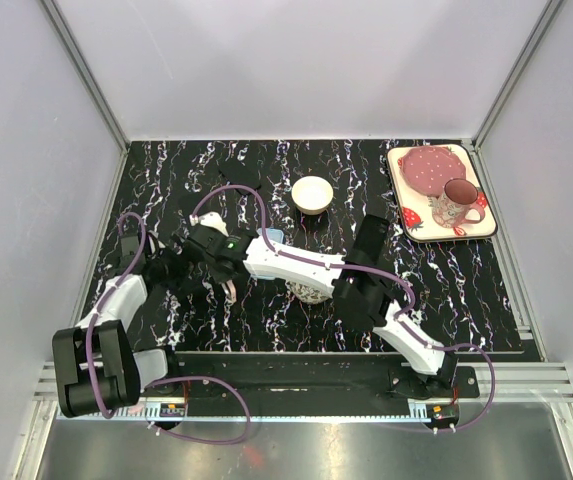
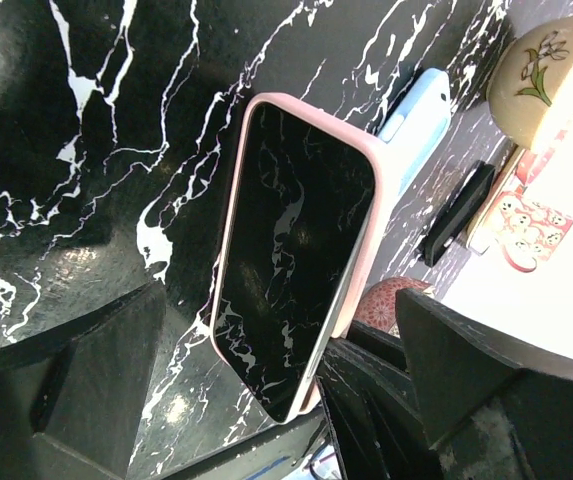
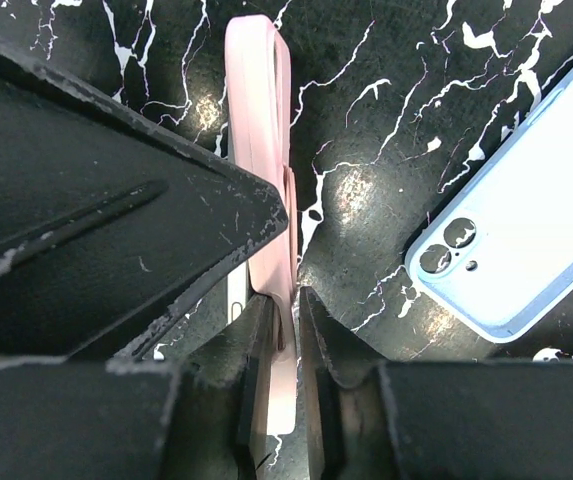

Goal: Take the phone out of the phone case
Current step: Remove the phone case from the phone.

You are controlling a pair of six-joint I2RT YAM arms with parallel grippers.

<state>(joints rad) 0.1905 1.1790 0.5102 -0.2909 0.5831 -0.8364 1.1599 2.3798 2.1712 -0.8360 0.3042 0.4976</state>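
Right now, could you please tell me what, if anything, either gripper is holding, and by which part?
The right gripper pinches the pink phone case at one edge, a finger on each face. The left gripper stands open around it, holding nothing.

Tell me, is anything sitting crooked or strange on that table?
Yes. The pink-cased phone stands tilted up on its edge instead of lying flat, and the right gripper pinches that edge. The light blue phone nearby lies flat on the table, camera side up, which makes the difference obvious.
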